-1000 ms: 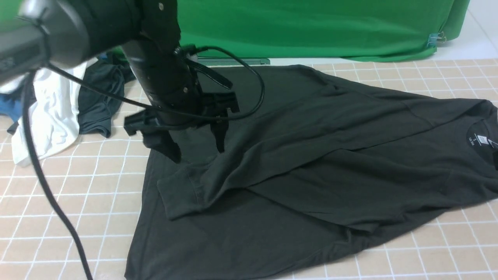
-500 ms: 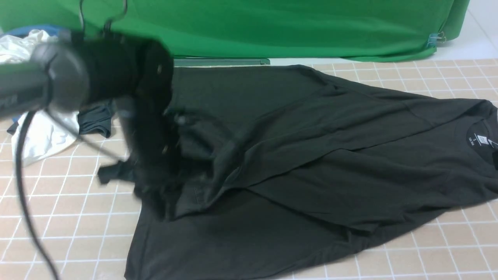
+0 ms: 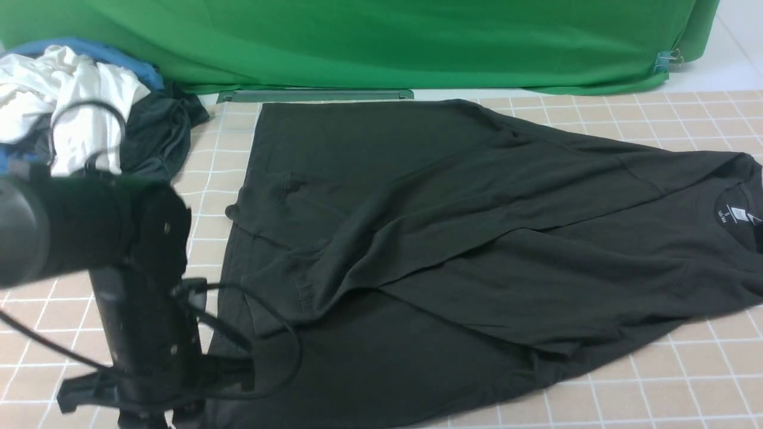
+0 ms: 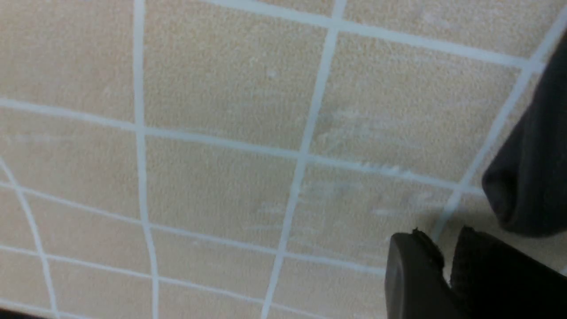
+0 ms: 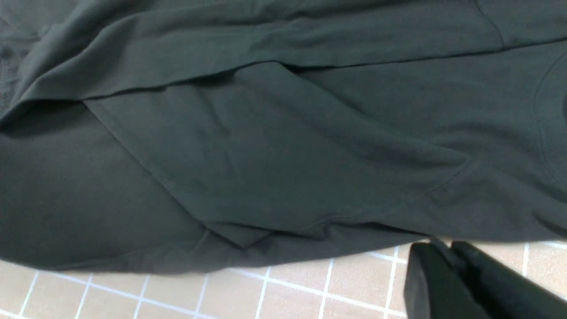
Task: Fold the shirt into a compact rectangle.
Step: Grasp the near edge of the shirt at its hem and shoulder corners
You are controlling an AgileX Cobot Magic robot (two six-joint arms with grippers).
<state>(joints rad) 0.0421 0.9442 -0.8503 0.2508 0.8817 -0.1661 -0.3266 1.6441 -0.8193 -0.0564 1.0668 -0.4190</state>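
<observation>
- Your left arm [image 3: 143,333] has swung off the shirt [image 3: 477,238] to the near-left corner of the bench [image 3: 685,369], beside the hem. The sleeve [image 3: 286,286] it hovered over now lies dropped across the body.
- Front view: the shirt stretches across the bench, collar to the right and hem to the left. Both sleeves look turned inward, though rumpled. You still have the lengthwise folds to do; the hem-to-collar folds are left too.
- Left wrist view: your left gripper [image 4: 445,274] is narrow, with only a sliver between its fingers. It holds nothing, over bare bench with the shirt's edge just beside it.
- Right wrist view: your right gripper [image 5: 449,274] is closed and empty, just off the shirt's near edge.
</observation>
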